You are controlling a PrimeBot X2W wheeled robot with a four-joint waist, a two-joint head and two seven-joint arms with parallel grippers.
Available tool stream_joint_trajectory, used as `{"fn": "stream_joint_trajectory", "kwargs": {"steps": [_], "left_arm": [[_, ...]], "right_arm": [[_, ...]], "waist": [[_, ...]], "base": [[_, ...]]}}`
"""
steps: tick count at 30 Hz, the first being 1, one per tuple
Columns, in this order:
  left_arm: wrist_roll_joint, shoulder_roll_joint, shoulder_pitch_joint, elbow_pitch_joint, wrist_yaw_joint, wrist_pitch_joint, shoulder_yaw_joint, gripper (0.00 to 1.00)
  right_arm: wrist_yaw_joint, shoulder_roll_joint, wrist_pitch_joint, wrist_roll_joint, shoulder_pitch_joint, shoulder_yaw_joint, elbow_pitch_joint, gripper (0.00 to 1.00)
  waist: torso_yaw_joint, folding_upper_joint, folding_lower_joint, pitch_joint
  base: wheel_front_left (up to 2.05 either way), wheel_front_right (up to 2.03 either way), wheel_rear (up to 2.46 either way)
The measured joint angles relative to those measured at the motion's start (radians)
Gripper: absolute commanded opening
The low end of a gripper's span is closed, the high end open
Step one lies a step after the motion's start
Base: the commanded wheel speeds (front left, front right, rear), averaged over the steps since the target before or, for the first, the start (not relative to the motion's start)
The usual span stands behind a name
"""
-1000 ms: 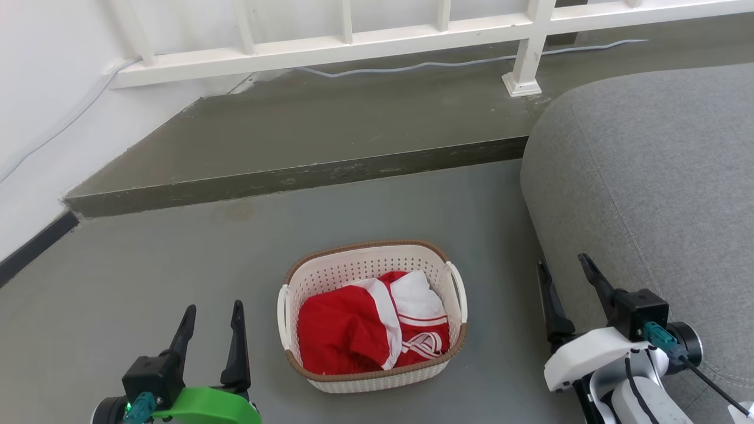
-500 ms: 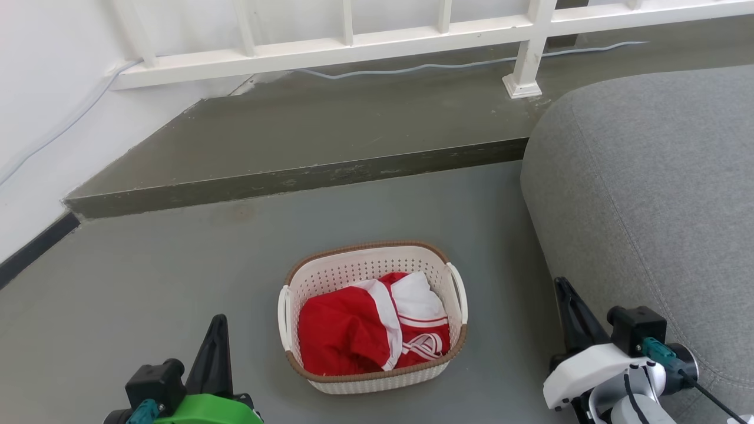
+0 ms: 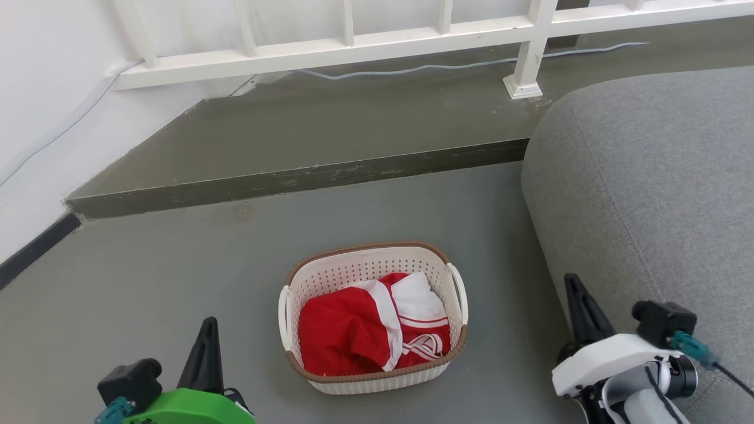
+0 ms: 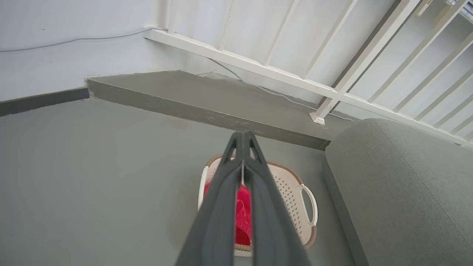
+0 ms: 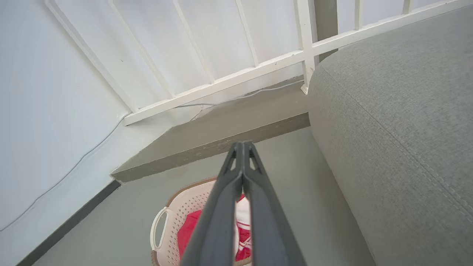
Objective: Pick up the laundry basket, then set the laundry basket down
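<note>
Bare grey floor [image 3: 147, 265] lies open to the left of the cream perforated plastic basket [image 3: 353, 274] with the brown woven rim. It is also open on the far side, up to the raised dark concrete step [image 3: 294, 176]. On the right, the bulky grey fabric sofa [image 3: 648, 176] leaves only a narrow strip of floor beside the basket.

Your left tool [image 3: 206, 337] had long dark pointed fingers [image 3: 202, 360], a bright green cover [image 3: 188, 407] and a black box [image 3: 129, 377] with a teal plug [image 3: 115, 407]. Your right tool [image 3: 576, 297] had a white cover [image 3: 607, 360] and a thin black cable [image 3: 733, 381].
</note>
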Motion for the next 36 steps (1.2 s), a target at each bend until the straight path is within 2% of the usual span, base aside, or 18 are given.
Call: {"fn": "stream_joint_trajectory", "kwargs": {"steps": [12, 36], "left_arm": [[-0.132, -0.003, -0.002, 0.005, -0.018, 0.039, 0.037, 0.00], [-0.415, -0.002, -0.029, 0.040, -0.069, 0.110, 0.104, 0.00]], "right_arm": [[0.014, 0.008, 0.041, 0.162, -0.002, -0.051, -0.003, 0.00], [0.066, 0.007, 0.116, 0.481, -0.016, -0.138, -0.001, 0.00]], "waist": [[0.002, 0.0000, 0.0000, -0.001], [0.005, 0.0000, 0.0000, -0.005]], "base": [[0.00, 0.00, 0.00], [0.00, 0.00, 0.00]]}}
